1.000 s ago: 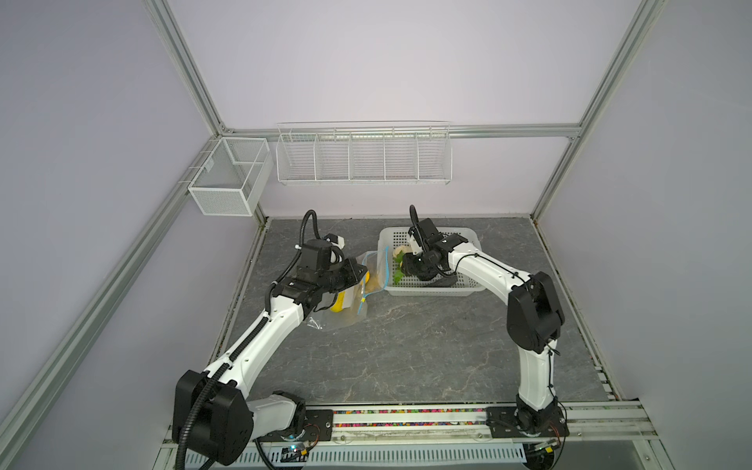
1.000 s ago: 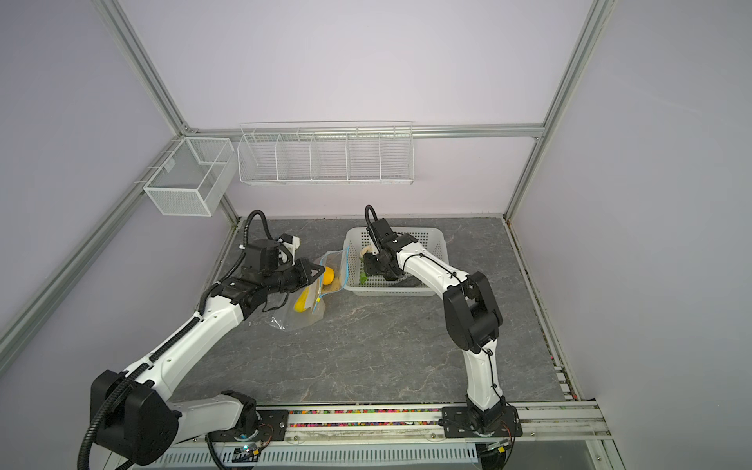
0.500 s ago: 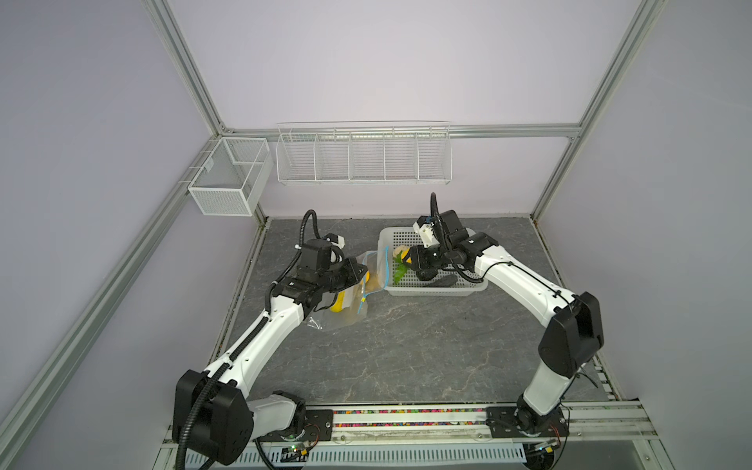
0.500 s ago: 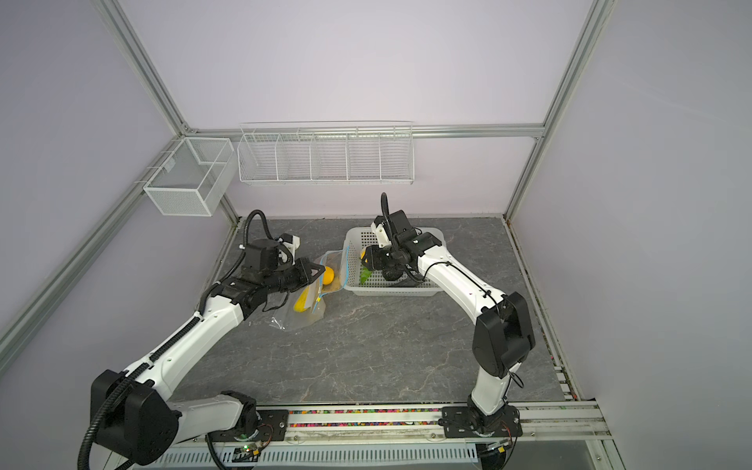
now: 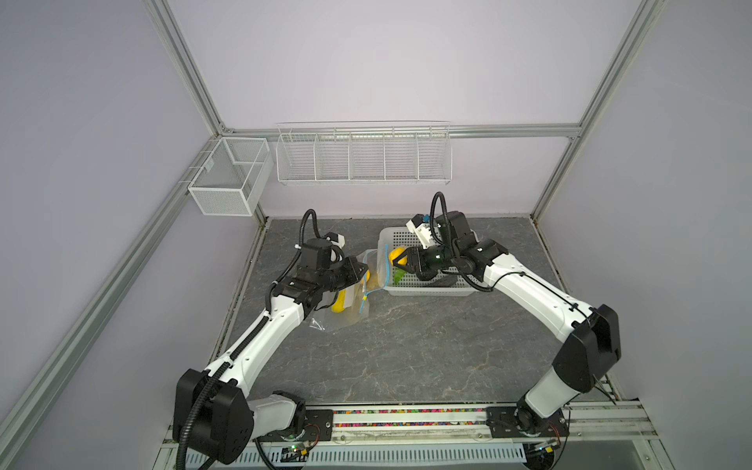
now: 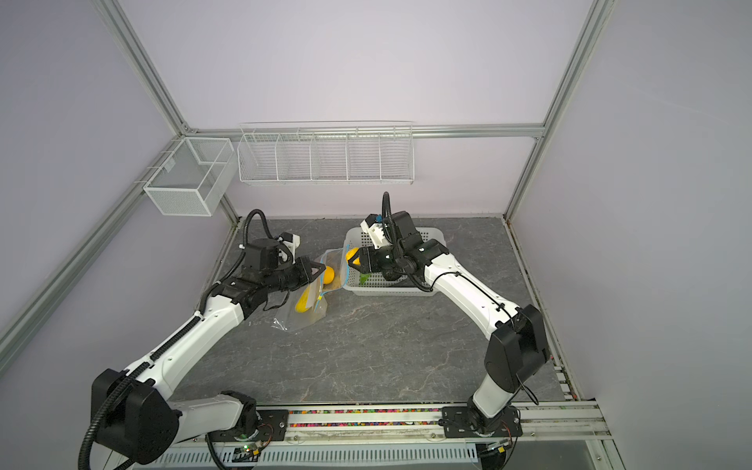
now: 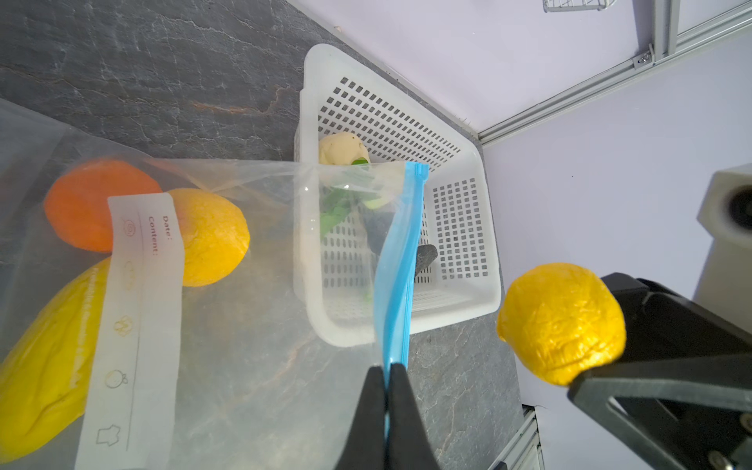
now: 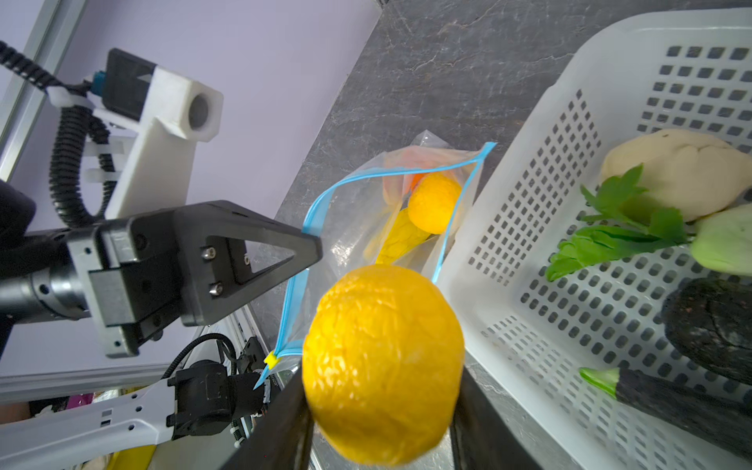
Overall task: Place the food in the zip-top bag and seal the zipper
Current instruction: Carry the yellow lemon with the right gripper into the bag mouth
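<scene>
The clear zip-top bag (image 5: pixel 353 299) (image 6: pixel 311 305) (image 7: pixel 244 309) lies left of the basket with its mouth lifted open. My left gripper (image 7: pixel 388 368) (image 5: pixel 365 269) is shut on the blue zipper (image 7: pixel 401 260) (image 8: pixel 314 211) edge. The yellow slider (image 8: pixel 270 360) hangs at the zipper's end. Inside the bag are an orange (image 7: pixel 89 203), a lemon (image 7: pixel 211 236) and a long yellow piece (image 7: pixel 44 366). My right gripper (image 8: pixel 378 390) (image 5: pixel 401 260) (image 6: pixel 355 260) is shut on a second lemon (image 8: pixel 382 366) (image 7: pixel 561 325), held in the air just beside the bag's mouth.
The white perforated basket (image 5: pixel 427 291) (image 8: pixel 529 162) stands at the back and holds a whitish vegetable (image 8: pixel 675 171), greens (image 8: pixel 618 236), a dark avocado (image 8: pixel 712 325) and a dark stalk with a green tip (image 8: pixel 671 398). Wire racks (image 5: pixel 364 156) hang on the back wall.
My right gripper has lifted the lemon out of the basket and carried it left to the bag's mouth, its elbow swinging out to the right. The left arm has held still.
</scene>
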